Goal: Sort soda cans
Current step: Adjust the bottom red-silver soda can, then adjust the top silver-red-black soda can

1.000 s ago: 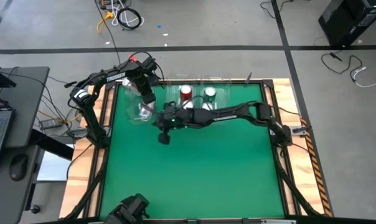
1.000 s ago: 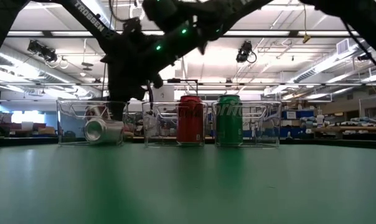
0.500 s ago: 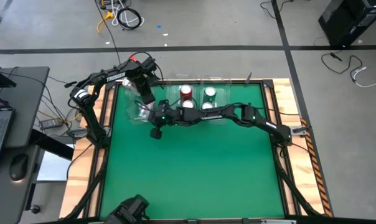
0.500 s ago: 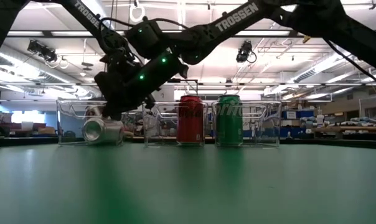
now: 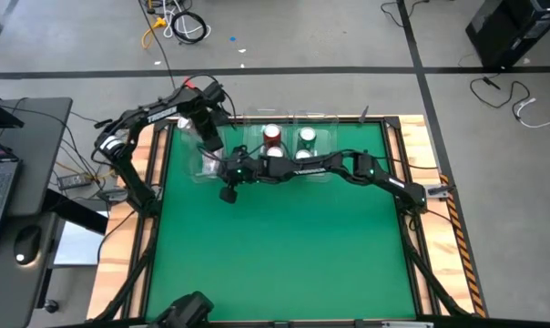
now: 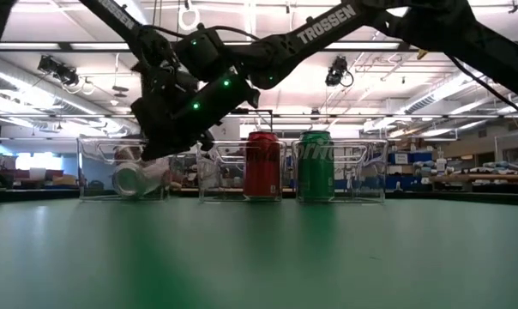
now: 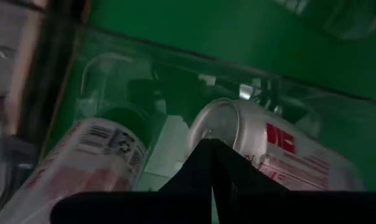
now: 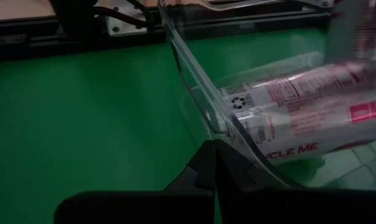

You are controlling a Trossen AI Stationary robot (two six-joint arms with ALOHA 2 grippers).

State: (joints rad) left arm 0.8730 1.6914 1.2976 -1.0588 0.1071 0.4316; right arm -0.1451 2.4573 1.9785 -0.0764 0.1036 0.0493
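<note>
Two silver cans (image 7: pixel 94 155) (image 7: pixel 281 146) lie on their sides in the left clear bin (image 5: pixel 205 157) at the far edge of the bench (image 5: pixel 284 246). In the low view one can (image 6: pixel 132 178) shows its round end toward the camera. A red can (image 6: pixel 262 165) and a green can (image 6: pixel 316 165) stand upright in the bins to the right; the high view shows four silver tops (image 5: pixel 272 136) there.

The left gripper (image 7: pixel 210 152) hangs above the left bin, fingers closed together, its tip just over the gap between the two lying cans. It holds nothing.

The right gripper (image 8: pixel 213 155) reaches across the bench to the near wall of the same bin (image 8: pixel 194 81), fingers clenched and empty, with the tip against or just beside the clear wall. That wall stands between this gripper and the cans (image 8: pixel 300 106) inside.

Both arms crowd the same bin; the right arm (image 5: pixel 330 168) passes in front of the middle bins.
</note>
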